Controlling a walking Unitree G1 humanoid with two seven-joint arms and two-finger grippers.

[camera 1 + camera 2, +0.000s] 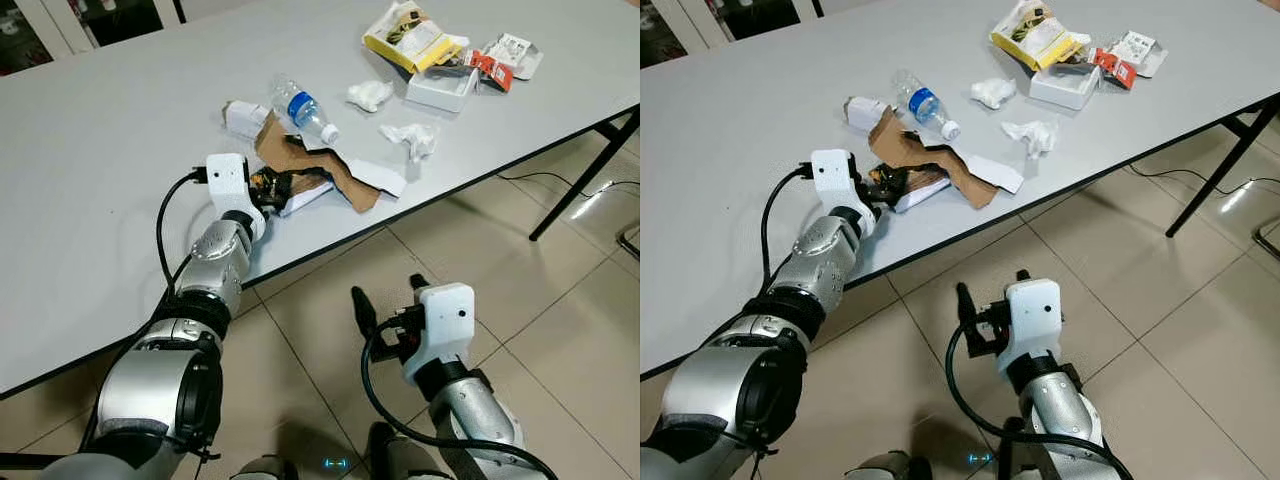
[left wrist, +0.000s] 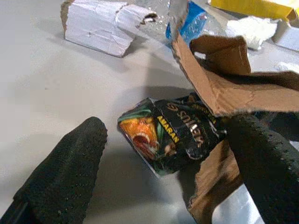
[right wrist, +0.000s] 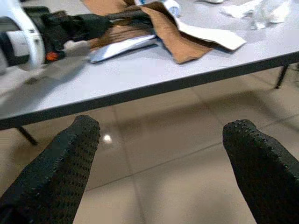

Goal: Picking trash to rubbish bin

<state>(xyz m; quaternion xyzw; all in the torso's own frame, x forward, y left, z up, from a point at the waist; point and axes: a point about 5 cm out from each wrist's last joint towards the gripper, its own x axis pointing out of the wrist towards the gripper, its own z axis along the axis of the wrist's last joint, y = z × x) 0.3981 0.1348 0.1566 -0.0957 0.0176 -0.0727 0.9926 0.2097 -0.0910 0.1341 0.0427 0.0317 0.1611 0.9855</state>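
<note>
A crumpled black snack wrapper [image 2: 170, 135] lies on the grey table [image 1: 110, 150], partly under a torn piece of brown cardboard [image 1: 320, 165]. My left gripper [image 2: 166, 168] rests low on the table with its fingers open on either side of the wrapper; the far finger [image 2: 266, 158] is close to it, the other finger [image 2: 65, 172] stands apart. A clear plastic bottle [image 1: 302, 110] with a blue label and a torn white carton [image 1: 243, 117] lie just behind. My right gripper [image 1: 390, 295] hangs open just off the table edge, over the tiled floor, holding nothing.
Farther along the table lie two crumpled tissues [image 1: 370, 95] [image 1: 412, 138], a yellow packet [image 1: 408, 38], a white box [image 1: 440, 88] and a red wrapper [image 1: 488, 68]. A black table leg [image 1: 580, 180] slants at the right. Tiled floor [image 1: 520, 330] spreads in front.
</note>
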